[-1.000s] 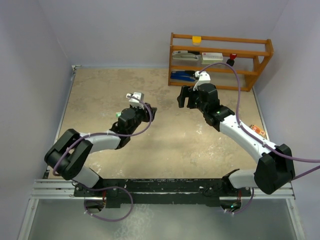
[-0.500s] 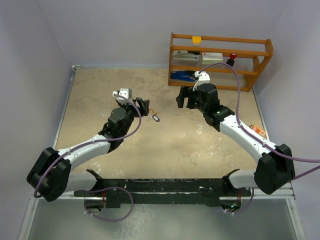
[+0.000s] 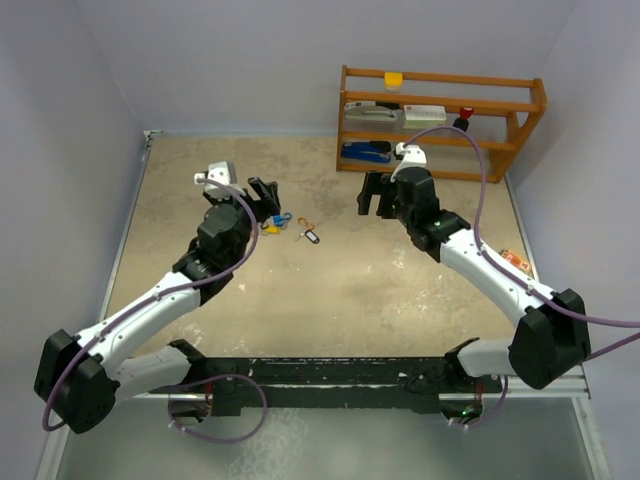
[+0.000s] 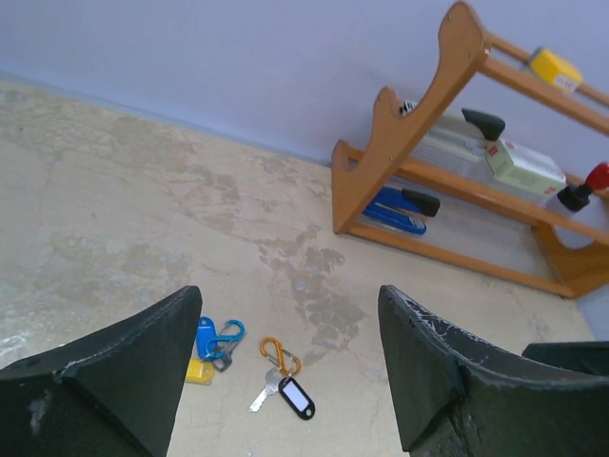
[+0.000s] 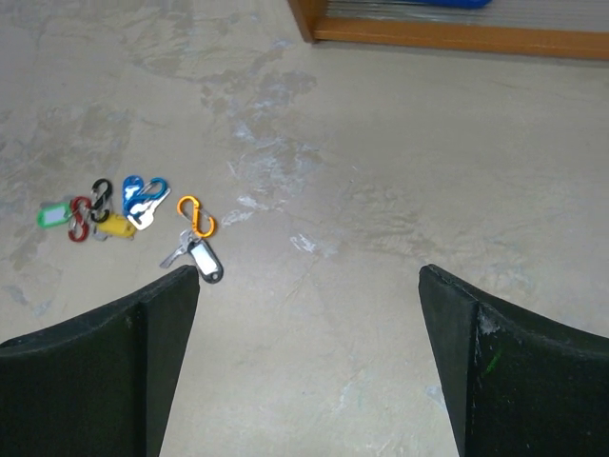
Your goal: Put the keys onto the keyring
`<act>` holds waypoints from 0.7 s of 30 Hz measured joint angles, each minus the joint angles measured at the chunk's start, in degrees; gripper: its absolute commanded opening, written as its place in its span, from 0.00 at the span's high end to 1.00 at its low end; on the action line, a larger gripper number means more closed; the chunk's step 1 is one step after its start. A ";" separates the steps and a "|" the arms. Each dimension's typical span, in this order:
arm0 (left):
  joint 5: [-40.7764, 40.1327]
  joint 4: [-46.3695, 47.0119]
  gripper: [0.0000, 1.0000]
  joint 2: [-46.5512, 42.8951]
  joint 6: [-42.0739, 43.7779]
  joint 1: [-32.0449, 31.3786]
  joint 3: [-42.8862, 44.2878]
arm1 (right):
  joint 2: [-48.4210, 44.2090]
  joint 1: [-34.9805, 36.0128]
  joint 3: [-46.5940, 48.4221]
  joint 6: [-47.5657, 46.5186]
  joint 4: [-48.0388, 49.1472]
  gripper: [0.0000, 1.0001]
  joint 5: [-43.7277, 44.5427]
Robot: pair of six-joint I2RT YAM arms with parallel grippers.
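Note:
The keys lie loose on the table in a small cluster. The left wrist view shows a blue tag [image 4: 205, 336] on a blue clip [image 4: 229, 334], a yellow tag [image 4: 198, 371], and an orange S-clip [image 4: 279, 355] joined to a silver key [image 4: 264, 391] and a black white-labelled tag [image 4: 297, 398]. A green tag [image 5: 49, 216], a red hook [image 5: 78, 220] and a black hook [image 5: 100, 194] also appear in the right wrist view. I cannot tell which piece is the keyring. My left gripper [image 3: 268, 197] hangs open just left of the cluster [image 3: 278, 222]. Further right, my right gripper [image 3: 372, 195] is open.
A wooden rack [image 3: 440, 120] stands at the back right. It holds a blue stapler [image 4: 400, 208], boxes, a yellow item [image 3: 394, 78] and a red-topped item [image 3: 464, 113]. A small orange object [image 3: 515, 260] lies by the right wall.
My left arm has swung up and to the left, off the keys, uncovering the cluster. Its jaws have opened wider. The right gripper has opened a little more and stayed in place.

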 measured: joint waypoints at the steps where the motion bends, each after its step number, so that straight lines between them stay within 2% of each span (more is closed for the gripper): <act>1: -0.70 -0.74 0.27 -1.18 -0.09 0.02 0.13 | -0.11 -0.02 0.07 0.70 -0.33 0.00 1.05; 7: -5.07 -4.33 0.27 -7.74 -0.11 0.02 0.31 | -5.79 0.00 -2.43 5.55 -0.74 0.00 7.58; 15: -9.05 -8.22 0.25 -12.55 -0.07 0.04 0.31 | -19.96 -0.02 -14.03 14.14 4.76 0.00 15.10; 21: -10.95 -10.82 0.25 -15.96 -0.09 0.02 0.33 | -22.49 -0.02 -15.37 15.26 5.86 0.00 16.26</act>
